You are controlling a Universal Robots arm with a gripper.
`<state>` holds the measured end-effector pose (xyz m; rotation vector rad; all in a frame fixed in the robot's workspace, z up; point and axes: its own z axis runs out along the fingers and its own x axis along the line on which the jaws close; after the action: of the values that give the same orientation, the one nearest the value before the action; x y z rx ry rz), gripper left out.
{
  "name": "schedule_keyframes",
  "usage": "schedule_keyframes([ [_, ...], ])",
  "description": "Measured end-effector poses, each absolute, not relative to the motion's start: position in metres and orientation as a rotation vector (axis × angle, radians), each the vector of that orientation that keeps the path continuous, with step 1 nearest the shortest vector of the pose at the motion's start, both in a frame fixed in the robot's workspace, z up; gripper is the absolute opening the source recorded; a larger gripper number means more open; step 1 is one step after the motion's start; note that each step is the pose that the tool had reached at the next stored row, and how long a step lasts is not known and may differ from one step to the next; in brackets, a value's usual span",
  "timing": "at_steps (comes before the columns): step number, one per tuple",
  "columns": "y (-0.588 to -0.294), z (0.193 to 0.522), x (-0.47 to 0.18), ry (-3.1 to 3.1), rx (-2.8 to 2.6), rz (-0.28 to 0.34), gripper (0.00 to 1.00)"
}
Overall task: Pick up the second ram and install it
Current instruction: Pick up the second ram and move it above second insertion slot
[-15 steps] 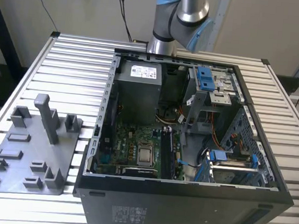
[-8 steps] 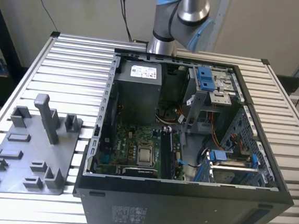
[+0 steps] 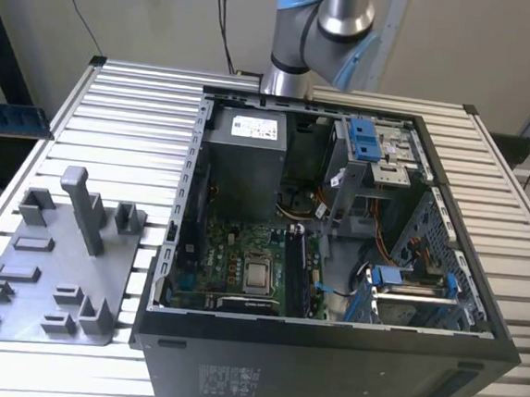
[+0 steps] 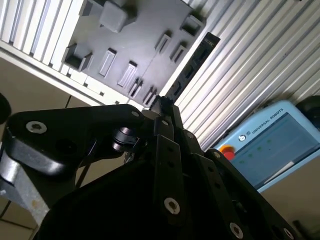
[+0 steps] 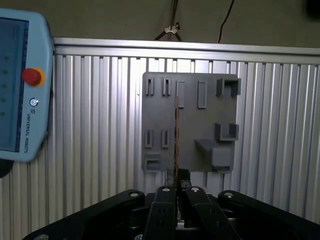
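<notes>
The exterior view cuts the arm [image 3: 341, 15] off at twelve o'clock. The claw [image 5: 176, 189] hides one end of the second ram [image 5: 176, 130].

Robot lab: alu slat bench [image 3: 125, 103], open PC [image 3: 324, 371], teach pendant [image 5: 20, 85].
</notes>
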<state>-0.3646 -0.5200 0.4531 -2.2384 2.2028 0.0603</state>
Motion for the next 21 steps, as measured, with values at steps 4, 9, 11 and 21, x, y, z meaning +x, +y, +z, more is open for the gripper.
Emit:
schedule_keyframes([
  [4, -0.52, 0.453, -0.347, 2.202, -2.239, 0.06, 0.14],
  [9, -0.52, 0.453, -0.324, 2.202, -2.239, 0.06, 0.14],
  [11, -0.52, 0.453, -0.315, 2.202, -2.239, 0.06, 0.14],
  [21, -0.52, 0.453, -0.269, 2.202, -2.239, 0.061, 0.14],
])
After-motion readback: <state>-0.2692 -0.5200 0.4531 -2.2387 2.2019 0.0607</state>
